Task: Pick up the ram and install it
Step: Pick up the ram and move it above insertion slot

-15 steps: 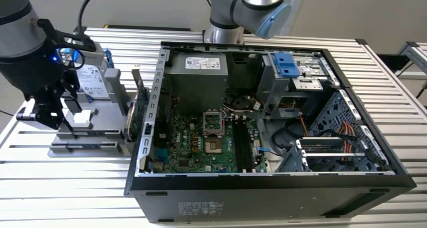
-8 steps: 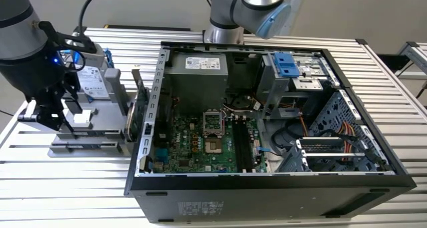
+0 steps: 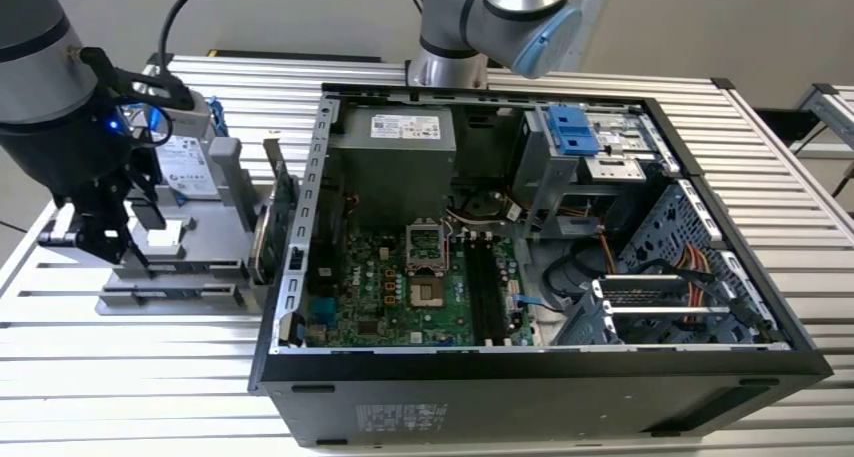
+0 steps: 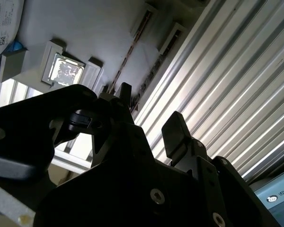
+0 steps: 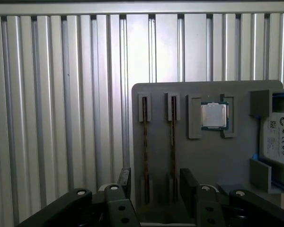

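Two ram sticks stand on edge in the slots of a grey parts holder (image 5: 180, 90). They look like thin dark strips, ram (image 5: 145, 142) and ram (image 5: 173, 142) in the first wrist view, and ram (image 4: 128, 56) in the second wrist view. My gripper (image 5: 156, 187) hangs just above one end of these slots, open, with nothing between its fingers (image 5: 188, 182). In the exterior view the gripper (image 3: 118, 245) is over the holder (image 3: 174, 277), on the exterior view's left of the open computer case (image 3: 534, 377). Dark memory slots (image 3: 487, 297) run along the motherboard inside the case.
A silver processor chip (image 5: 213, 116) sits in a pocket beside the ram slots. A hard drive with blue rails (image 3: 187, 167) and a green expansion card (image 3: 274, 217) stand on the same holder, close to the case wall. A ribbed metal table (image 3: 120, 377) lies underneath.
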`<state>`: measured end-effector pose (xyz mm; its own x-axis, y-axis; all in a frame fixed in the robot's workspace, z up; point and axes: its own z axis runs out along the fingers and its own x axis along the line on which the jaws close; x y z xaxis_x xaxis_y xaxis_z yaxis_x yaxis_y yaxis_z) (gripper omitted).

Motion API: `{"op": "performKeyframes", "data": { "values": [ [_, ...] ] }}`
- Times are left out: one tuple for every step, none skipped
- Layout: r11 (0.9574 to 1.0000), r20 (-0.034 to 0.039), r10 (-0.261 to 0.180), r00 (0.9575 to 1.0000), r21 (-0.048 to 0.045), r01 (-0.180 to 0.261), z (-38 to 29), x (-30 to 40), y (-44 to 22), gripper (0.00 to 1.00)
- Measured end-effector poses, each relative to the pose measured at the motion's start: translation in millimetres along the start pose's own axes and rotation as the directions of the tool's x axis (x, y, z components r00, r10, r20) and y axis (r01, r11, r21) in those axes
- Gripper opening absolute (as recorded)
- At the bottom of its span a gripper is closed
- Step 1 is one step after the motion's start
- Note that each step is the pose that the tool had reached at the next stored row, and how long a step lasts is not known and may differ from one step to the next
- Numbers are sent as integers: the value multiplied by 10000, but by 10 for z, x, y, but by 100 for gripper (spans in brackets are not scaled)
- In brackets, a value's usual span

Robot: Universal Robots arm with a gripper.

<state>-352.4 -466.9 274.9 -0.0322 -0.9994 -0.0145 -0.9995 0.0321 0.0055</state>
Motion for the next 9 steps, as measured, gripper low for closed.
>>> {"op": "performKeyframes", "data": {
  "values": [
    [10000, 0, 0, 10000, 0, 0, 3, 0, 0, 100],
    [10000, 0, 0, 10000, 0, 0, 7, 0, 0, 100],
    [10000, 0, 0, 10000, 0, 0, 10, 0, 0, 100],
    [10000, 0, 1, 10000, 0, -1, 14, 0, 1, 100],
    [10000, 0, 2, 10000, 0, -2, 17, 0, 1, 100],
    [10000, 0, 1, 10000, 0, -1, 20, 0, 1, 100],
    [10000, 0, 1, 10000, -1, -1, 23, 0, 1, 100],
    [10000, 0, 1, 10000, 0, -1, 27, 0, 1, 100],
    [10000, 0, 1, 10000, 0, -1, 31, 0, 1, 100]
  ]
}}
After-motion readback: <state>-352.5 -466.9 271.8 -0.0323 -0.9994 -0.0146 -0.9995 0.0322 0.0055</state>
